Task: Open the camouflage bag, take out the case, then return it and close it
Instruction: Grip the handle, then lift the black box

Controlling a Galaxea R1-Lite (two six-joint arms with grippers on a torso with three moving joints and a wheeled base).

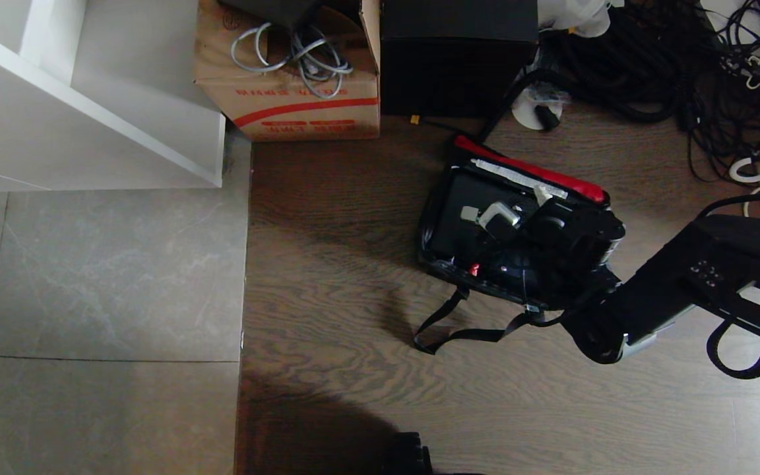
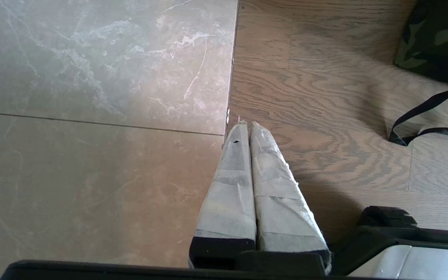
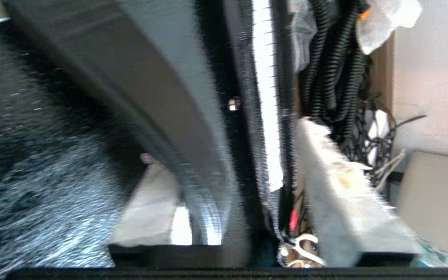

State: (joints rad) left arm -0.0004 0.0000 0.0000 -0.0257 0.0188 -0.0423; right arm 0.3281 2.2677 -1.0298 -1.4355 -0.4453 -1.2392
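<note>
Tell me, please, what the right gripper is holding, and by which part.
Cannot be told: right gripper straddles the case's handle inside the camouflage bag, but contact is unclear.

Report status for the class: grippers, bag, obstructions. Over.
Left gripper shut, parked above floor. Right gripper at the case, inside the open camouflage bag. Cables lie behind bag, apart.

The camouflage bag (image 1: 518, 231) lay open on the wooden floor, its red lining (image 1: 532, 169) showing along the far edge (black straps (image 1: 466, 323) trailing nearer the robot), with the flat black case (image 1: 459, 221) inside.
</note>
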